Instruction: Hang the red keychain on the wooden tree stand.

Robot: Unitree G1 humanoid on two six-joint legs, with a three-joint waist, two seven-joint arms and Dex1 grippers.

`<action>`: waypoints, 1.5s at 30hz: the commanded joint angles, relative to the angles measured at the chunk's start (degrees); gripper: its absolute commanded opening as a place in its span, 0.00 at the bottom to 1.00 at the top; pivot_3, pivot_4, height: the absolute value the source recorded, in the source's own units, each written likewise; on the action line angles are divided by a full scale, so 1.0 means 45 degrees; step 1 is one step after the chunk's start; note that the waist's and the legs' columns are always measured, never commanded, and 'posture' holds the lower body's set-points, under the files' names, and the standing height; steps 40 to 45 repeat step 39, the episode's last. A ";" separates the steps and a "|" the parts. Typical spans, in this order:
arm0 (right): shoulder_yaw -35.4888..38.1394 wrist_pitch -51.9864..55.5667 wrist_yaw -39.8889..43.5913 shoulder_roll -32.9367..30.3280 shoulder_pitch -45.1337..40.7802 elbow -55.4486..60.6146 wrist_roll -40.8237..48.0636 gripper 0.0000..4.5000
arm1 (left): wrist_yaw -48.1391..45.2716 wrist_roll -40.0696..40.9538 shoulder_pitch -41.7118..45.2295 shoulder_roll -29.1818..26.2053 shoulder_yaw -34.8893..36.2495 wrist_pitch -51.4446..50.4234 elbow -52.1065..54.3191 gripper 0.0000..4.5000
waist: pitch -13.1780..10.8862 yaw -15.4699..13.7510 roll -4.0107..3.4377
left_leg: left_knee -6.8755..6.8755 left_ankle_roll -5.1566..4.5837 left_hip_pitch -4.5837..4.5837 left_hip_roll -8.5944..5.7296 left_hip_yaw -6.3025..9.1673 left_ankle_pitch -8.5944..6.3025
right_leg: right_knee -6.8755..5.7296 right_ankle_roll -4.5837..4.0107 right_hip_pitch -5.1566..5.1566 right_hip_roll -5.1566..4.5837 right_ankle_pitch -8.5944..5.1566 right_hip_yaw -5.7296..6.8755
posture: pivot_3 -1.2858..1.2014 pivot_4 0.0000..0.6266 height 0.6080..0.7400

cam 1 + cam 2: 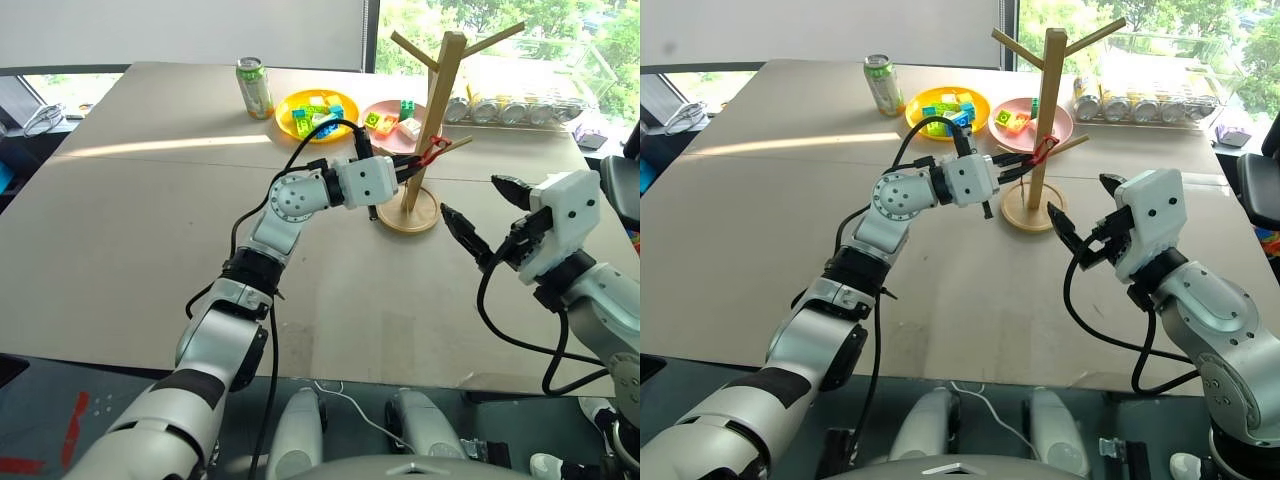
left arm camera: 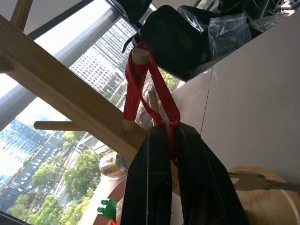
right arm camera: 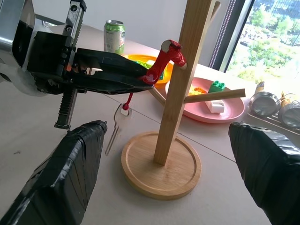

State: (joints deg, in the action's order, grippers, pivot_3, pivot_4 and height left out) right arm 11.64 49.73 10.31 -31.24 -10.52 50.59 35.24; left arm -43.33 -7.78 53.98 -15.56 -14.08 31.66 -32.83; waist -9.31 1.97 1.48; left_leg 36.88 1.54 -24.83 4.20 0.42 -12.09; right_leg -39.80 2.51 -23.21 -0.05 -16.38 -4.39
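Note:
The wooden tree stand [image 1: 441, 95] rises at the back centre of the table on its round disc base [image 3: 140, 161]. The red keychain [image 2: 139, 87] is looped over the tip of a low peg on the stand's front side. Its silvery key [image 3: 115, 127] dangles below, above the table. My left gripper [image 1: 421, 160] reaches in level from the left and is shut on the lower end of the red loop. To the right of the stand my right gripper [image 1: 483, 206] is open, with nothing between its fingers [image 3: 75, 168].
A green can [image 1: 254, 87] stands at the back left. Next to it are a yellow plate [image 1: 291, 103] and a pink plate [image 1: 381, 108], both with toy bricks. A tray of jars [image 1: 520, 108] lies at the back right.

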 commanded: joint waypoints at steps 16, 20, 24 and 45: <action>-0.0004 -0.0283 0.0043 -0.0021 -0.0190 0.0164 -0.0065 1.00 | -0.0432 0.0909 -0.0507 -0.0546 0.0454 -0.0949 0.1283 0.35 | 0.0000 0.0024 0.0000 | 0.0000 0.0000 0.0001 0.0000 0.0001 0.0000 | 0.0000 0.0000 0.0000 0.0000 0.0000 -0.0001 | 0.52 0.24 1.00; 0.0103 -0.0480 0.0408 -0.0152 -0.0174 -0.0175 -0.0140 1.00 | -0.0918 0.1790 -0.1368 -0.1360 0.0933 -0.2373 0.2742 0.77 | -0.0001 0.0091 -0.0002 | -0.0004 0.0001 0.0010 0.0002 0.0002 0.0001 | -0.0007 -0.0001 0.0000 0.0001 0.0000 -0.0002 | 0.52 0.24 1.00; 0.0197 -0.0702 0.1301 -0.0689 -0.0408 -0.0834 -0.0115 1.00 | -0.2081 0.3634 -0.2347 -0.2586 0.1762 -0.5376 0.4963 0.99 | -0.0001 0.0059 -0.0003 | -0.0003 0.0001 0.0003 0.0002 0.0001 0.0000 | -0.0003 0.0000 0.0000 -0.0002 0.0000 0.0000 | 0.52 0.24 1.00; 0.0903 -0.0925 0.5581 -0.3876 -0.1655 -0.3871 0.0867 1.00 | -0.5588 0.7660 -0.2850 -0.8529 0.3810 -1.5040 0.6989 0.99 | -0.0021 -0.0022 -0.0018 | -0.0010 -0.0002 0.0012 0.0008 0.0001 -0.0001 | 0.0008 -0.0003 0.0002 -0.0003 -0.0005 0.0010 | 0.52 0.24 1.00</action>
